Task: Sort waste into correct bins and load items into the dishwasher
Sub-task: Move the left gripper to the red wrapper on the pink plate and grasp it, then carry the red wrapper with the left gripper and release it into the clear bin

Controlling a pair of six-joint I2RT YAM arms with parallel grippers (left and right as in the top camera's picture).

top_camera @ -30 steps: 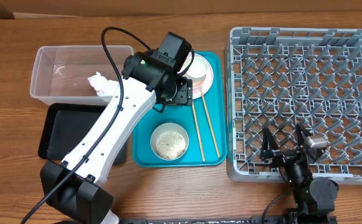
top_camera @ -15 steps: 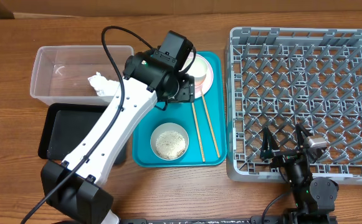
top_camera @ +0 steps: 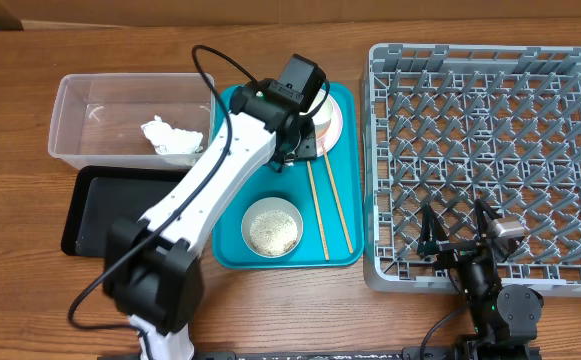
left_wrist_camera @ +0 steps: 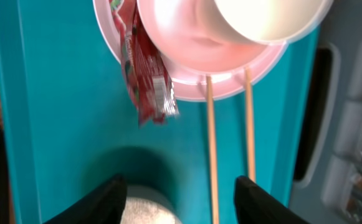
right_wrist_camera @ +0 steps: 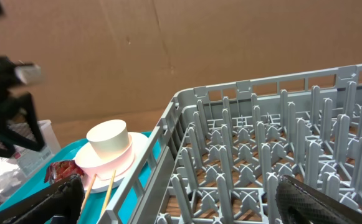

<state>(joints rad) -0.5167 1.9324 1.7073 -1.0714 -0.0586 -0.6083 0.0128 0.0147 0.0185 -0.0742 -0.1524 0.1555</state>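
left gripper [left_wrist_camera: 181, 202] hung low over the tray [left_wrist_camera: 56, 124], jaws apart and empty (no grip yet), lined up on the wrapper [left_wrist_camera: 146, 81], likely so as to close across its narrow width. the wrapper lay just ahead, near end on the tray, far end on the plate [left_wrist_camera: 181, 59] rim. its long axis ran away from the fingers, about parallel to the chopsticks [left_wrist_camera: 210, 143] beside it. beyond, the cup [left_wrist_camera: 268, 18] sat on the plate. right gripper [top_camera: 455, 235] sat wide open and empty at the rack [top_camera: 490, 100], seemingly parked clear.
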